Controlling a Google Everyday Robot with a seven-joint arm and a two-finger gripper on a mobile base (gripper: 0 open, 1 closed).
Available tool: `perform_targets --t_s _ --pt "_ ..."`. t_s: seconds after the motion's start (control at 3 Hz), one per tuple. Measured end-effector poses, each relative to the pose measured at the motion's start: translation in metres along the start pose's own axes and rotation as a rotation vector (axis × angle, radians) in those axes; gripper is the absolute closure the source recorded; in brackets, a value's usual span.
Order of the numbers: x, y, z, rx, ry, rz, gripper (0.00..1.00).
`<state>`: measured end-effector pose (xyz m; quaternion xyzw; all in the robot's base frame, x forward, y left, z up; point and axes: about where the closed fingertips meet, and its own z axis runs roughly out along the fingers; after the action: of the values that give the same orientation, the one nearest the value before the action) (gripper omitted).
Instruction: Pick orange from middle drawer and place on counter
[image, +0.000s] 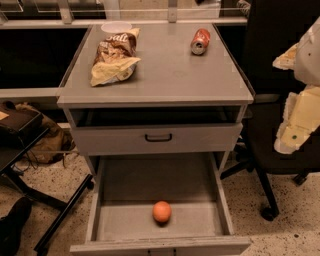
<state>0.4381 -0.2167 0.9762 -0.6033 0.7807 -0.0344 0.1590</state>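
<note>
The orange (161, 211) lies on the flat grey floor of the middle drawer (125, 227), which is pulled far out at the bottom of the view; the orange is near the drawer's front, about the middle of its width. The counter (170, 75) is the grey top of the cabinet above it. My gripper (299, 107) shows as white and pale yellow parts at the right edge of the view. It is level with the counter's front edge, well to the right of the cabinet and far above the orange, and holds nothing that I can see.
A chip bag (115, 56) and a clear round lid (116, 26) lie on the counter's back left, a red soda can (200, 41) on its side at back right. A grey drawer front with black handle (158, 137) is above the open drawer. A black office chair (272, 150) stands right, bags (30, 132) left.
</note>
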Motion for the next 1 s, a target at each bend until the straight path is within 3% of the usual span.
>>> perform_targets --t_s 0.67,1.0 --pt "-0.001 -0.001 0.006 -0.003 -0.016 -0.006 0.00" --pt "-0.008 0.003 0.069 -0.085 -0.066 -0.030 0.00"
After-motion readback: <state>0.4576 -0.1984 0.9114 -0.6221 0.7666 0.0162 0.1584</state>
